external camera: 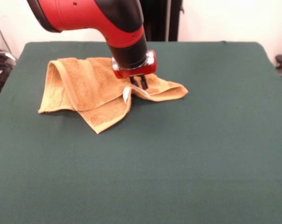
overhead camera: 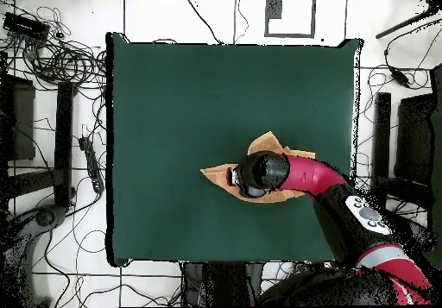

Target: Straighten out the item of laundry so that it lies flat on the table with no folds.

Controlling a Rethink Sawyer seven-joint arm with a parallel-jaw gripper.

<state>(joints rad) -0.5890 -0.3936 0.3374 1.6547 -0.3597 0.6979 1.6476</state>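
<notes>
A mustard-yellow towel [external camera: 92, 88] lies crumpled on the dark green table [external camera: 178, 154], in the upper left part of the front view, well back from the lower edge of the frame. It is far from flat: at its left end a layer is doubled over into a rounded loop, a pointed corner sticks out toward the bottom of the frame, and a narrower tongue of cloth reaches to the right. A small white tag [external camera: 126, 94] shows near the middle fold. The red and black arm [external camera: 110, 21] comes in from the top of the frame, and its gripper [external camera: 139, 83] is down at the cloth where the right-hand tongue meets the bunched middle. Its two dark fingertips stand close together and seem to pinch a raised ridge of the towel. In the overhead view the towel [overhead camera: 266, 142] sits right of the table's centre, mostly hidden beneath the arm's wrist [overhead camera: 259, 173], with only its corners showing.
</notes>
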